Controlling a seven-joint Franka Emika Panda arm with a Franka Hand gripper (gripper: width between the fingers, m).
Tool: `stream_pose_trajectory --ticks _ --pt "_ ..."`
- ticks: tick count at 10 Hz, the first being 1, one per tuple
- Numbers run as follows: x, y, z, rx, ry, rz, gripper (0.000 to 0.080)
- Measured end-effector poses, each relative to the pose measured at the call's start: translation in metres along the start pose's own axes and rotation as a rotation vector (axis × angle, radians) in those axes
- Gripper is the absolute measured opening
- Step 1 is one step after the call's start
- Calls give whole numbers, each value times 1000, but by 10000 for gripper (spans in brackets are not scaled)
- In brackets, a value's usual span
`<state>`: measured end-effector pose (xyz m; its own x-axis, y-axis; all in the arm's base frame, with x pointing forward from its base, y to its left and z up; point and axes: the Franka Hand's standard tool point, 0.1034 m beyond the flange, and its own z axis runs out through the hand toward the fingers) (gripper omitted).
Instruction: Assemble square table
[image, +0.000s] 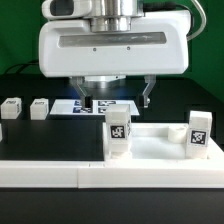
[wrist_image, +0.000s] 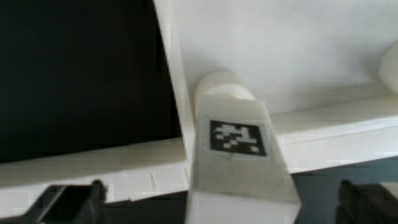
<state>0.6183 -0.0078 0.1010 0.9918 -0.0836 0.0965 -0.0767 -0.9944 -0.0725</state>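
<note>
- We read the step in hand as fitting legs to the square table (image: 156, 143), which lies at five o'clock in the exterior view, just behind the long white rail (image: 45, 172).
- Two legs stand upright on it: the near leg (image: 118, 135) at six o'clock and the far leg (image: 198, 131) at four o'clock.
- Two loose legs (image: 12, 108) wait on the black desk (image: 30, 135) at nine o'clock, well apart from the slab.
- The fingers (image: 148, 96) stand wide apart and hold nothing. They hang over the near leg.
- In the wrist view the tagged leg (wrist_image: 237, 140) rises between the two fingers (wrist_image: 63, 205), touching neither.
- There is no true container. The slab's raised rim and corner sockets come closest, and we cannot tell how deep either leg sits in its socket.
- Our judgement of the next move: either drop and close on the near leg to twist it home, or swing to nine o'clock for a loose one. Either calls for a squared, centred approach.
</note>
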Motion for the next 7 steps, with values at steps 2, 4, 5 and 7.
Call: stream_pose_trajectory --ticks 2,4,5,7 --pt "7 -7 14 -3 -5 16 649" --pt "14 -8 24 -13 -7 36 649" --pt "17 -10 28 -24 -7 44 649" --pt "17 -8 28 -24 -7 77 649"
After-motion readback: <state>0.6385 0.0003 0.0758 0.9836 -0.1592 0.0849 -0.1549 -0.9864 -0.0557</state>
